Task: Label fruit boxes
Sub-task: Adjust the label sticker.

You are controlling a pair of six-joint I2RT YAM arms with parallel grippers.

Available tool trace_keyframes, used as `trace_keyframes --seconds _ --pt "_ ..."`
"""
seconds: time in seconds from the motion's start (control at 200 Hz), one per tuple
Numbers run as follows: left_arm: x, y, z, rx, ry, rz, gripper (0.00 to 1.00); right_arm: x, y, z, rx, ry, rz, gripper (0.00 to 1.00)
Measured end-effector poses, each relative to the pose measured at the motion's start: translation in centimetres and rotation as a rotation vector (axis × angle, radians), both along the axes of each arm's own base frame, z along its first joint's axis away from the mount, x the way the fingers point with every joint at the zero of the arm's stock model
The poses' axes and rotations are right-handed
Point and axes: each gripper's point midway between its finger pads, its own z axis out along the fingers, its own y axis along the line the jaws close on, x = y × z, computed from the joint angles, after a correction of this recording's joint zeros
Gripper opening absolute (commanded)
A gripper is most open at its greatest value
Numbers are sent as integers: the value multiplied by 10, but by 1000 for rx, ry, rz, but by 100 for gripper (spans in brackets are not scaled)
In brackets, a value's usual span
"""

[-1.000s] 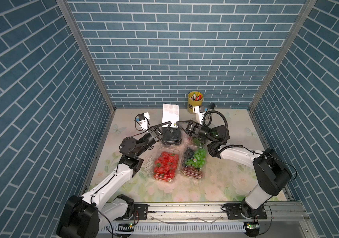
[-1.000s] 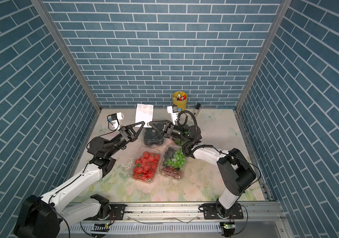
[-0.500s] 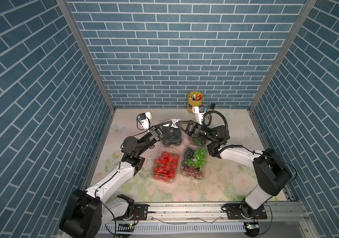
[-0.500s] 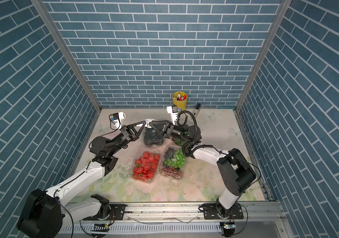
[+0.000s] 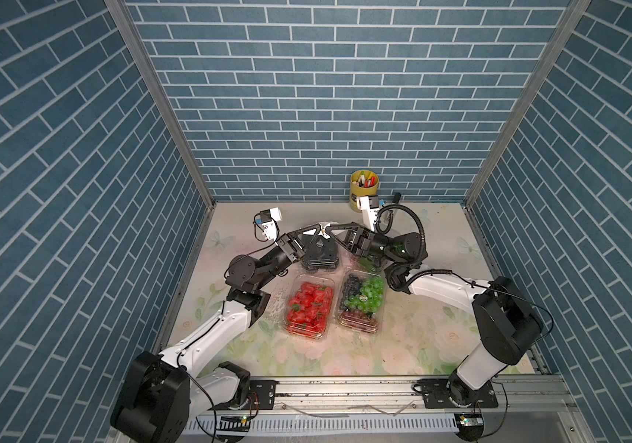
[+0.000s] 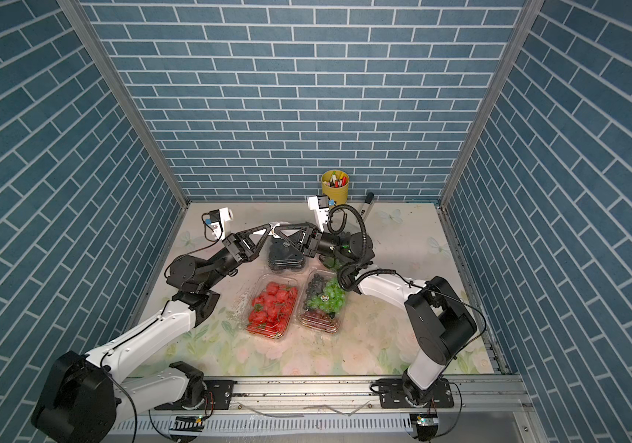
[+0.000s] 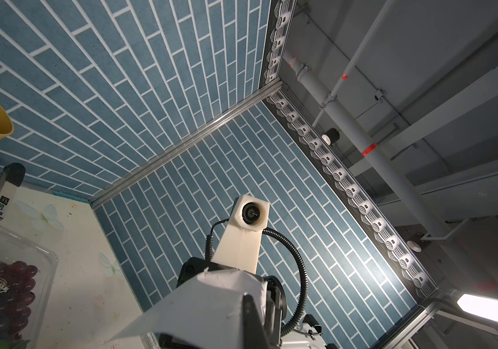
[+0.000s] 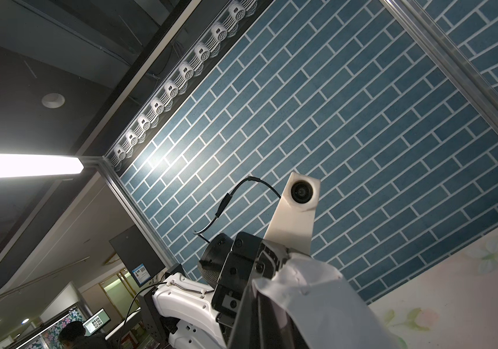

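Both grippers meet tip to tip above the black-berry fruit box [image 5: 320,255]. My left gripper [image 5: 319,228] and right gripper [image 5: 328,228] are each shut on the white sticker sheet [image 5: 324,224], which shows only as a small white edge in both top views. The sheet [image 7: 211,302] fills the left wrist view's foreground, and the right wrist view shows the sheet [image 8: 317,296] too. The strawberry box [image 5: 309,305] and mixed-grape box [image 5: 362,301] lie side by side nearer the front. A box of dark and red grapes [image 7: 2,290] sits mostly under the right arm.
A yellow pen cup [image 5: 364,186] stands against the back wall, with a marker [image 5: 396,198] lying beside it. Blue brick walls close in the left, back and right sides. A metal rail [image 5: 345,387] carrying the arm bases runs along the front.
A second ago the sheet stood broad and upright behind the berry box. It has since turned edge-on, and the two grippers' tips have moved slightly closer together on it.
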Motion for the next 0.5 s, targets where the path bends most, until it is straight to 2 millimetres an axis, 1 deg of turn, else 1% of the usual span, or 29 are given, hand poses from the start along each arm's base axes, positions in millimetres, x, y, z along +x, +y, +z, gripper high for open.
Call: trace_keyframes --seconds 0.28,0.5 --pt "0 0 0 0 -1 0 0 0 0 0 0 0 -1 0" --pt "-3 2 4 -6 -11 0 0 5 -3 0 0 0 -14 0"
